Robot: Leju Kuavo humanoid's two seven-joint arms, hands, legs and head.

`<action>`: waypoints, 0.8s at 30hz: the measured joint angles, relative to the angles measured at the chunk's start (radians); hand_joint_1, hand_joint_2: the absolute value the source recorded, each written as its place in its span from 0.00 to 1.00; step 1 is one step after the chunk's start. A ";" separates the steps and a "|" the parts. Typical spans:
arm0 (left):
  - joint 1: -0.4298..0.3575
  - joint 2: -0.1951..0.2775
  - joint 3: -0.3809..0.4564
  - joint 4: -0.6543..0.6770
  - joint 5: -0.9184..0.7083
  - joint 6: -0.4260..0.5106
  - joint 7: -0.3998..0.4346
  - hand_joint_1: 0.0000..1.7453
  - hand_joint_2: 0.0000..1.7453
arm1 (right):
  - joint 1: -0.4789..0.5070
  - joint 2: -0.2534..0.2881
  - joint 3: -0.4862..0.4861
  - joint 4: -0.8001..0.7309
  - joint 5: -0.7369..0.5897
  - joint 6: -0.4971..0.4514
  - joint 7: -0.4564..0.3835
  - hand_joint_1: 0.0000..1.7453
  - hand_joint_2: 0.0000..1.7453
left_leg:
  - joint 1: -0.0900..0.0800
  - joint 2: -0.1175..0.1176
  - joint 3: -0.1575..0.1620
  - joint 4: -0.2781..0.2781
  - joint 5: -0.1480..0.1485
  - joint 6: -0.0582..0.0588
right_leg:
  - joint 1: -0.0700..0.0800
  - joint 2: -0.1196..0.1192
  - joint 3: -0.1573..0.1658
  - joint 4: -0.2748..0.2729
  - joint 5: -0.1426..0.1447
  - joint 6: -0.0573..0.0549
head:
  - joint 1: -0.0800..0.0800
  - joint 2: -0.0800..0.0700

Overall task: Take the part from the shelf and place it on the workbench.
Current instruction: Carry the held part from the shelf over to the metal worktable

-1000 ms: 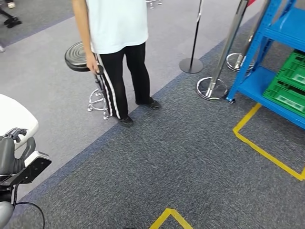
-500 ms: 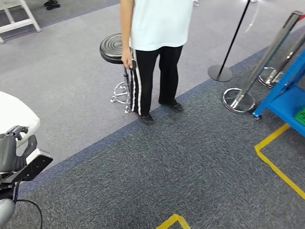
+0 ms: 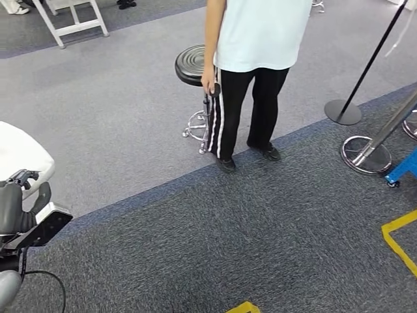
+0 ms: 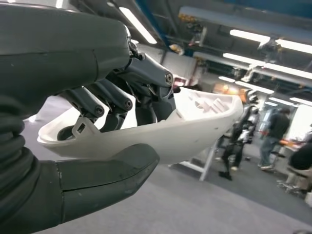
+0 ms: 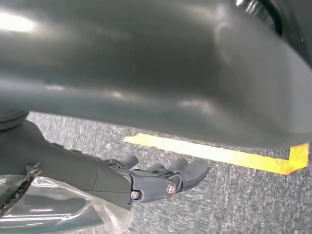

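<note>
The part (image 4: pixel 198 126) is a long white moulded plastic shell. My left hand (image 4: pixel 110 97) grips it, dark fingers curled over its rim and the thumb (image 4: pixel 110 170) pressed underneath. From the head view the white part (image 3: pixel 22 160) and my left hand (image 3: pixel 12 212) sit at the far left, above the carpet. My right hand (image 5: pixel 147 180) hangs over the dark carpet with its fingers stretched out and nothing in them. A foot of the blue shelf (image 3: pixel 403 168) shows at the right edge.
A person (image 3: pixel 255 78) in a white shirt and black trousers stands ahead, a hand on a black stool (image 3: pixel 191 65). Two stanchion bases (image 3: pixel 366 154) (image 3: pixel 343 112) stand at the right. Yellow floor tape (image 3: pixel 395 238) marks the carpet. A white frame (image 3: pixel 73 19) stands far left.
The camera has turned left, so the whole scene has slid right and the blue shelf with green crates has nearly left the picture. My left hand still holds the part.
</note>
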 joint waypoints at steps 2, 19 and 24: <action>-0.002 0.000 -0.007 0.005 0.000 0.000 0.000 1.00 1.00 | 0.004 -0.001 -0.001 0.000 0.002 0.000 -0.001 0.00 0.00 | 0.001 0.007 0.008 -0.017 0.032 0.002 | 0.003 -0.027 0.005 0.000 -0.005 0.000 | 0.000 0.000; -0.029 -0.006 -0.037 0.004 -0.001 -0.011 0.016 1.00 1.00 | 0.020 -0.003 -0.028 -0.003 0.030 -0.002 0.010 0.00 0.00 | -0.014 -0.063 0.139 -0.278 0.118 0.052 | -0.002 0.048 -0.096 0.152 -0.034 0.042 | 0.007 0.000; -0.030 -0.005 -0.038 0.004 0.000 -0.012 0.018 1.00 1.00 | 0.023 -0.004 -0.030 -0.008 0.031 -0.002 0.013 0.00 0.00 | -0.007 -0.125 0.122 -0.266 0.116 0.028 | -0.008 0.100 -0.026 0.012 0.007 0.027 | 0.006 0.000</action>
